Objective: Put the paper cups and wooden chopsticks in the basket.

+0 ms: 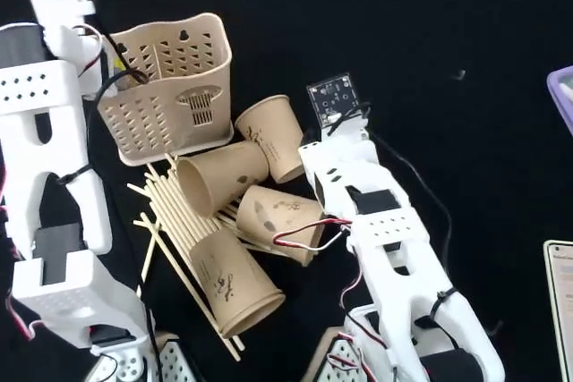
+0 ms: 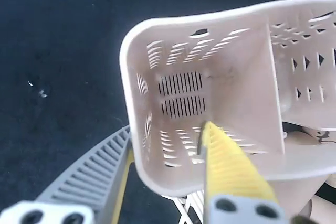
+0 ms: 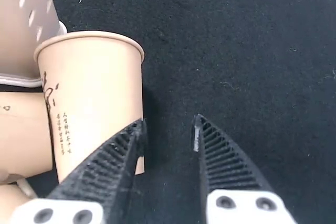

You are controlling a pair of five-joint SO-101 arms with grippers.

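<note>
You have four tan paper cups lying on their sides on the black table [image 1: 448, 131], clustered just beside the beige perforated plastic basket [image 1: 179, 105]. The far cup [image 1: 273, 136] has its long axis running beside the basket, mouth pointing at the table's far side. The second cup [image 1: 224, 172] lies crosswise, its open mouth facing your left arm's side. The third cup [image 1: 277, 216] lies slantwise against the right arm; which end is its mouth is hard to tell. The near cup [image 1: 235, 284] lies diagonally, mouth toward the table's near edge.

The pale wooden chopsticks [image 1: 166, 216] lie in a loose bundle under the cups, their long axes running diagonally from the basket toward the near edge.

Your right gripper [image 3: 168, 129] is open, one black ribbed finger [image 3: 121, 156] against the far cup's side.

Your left gripper [image 2: 165, 129] is open too and straddles the tipped basket's wall, the yellow finger [image 2: 228, 171] inside and the grey one outside.
</note>
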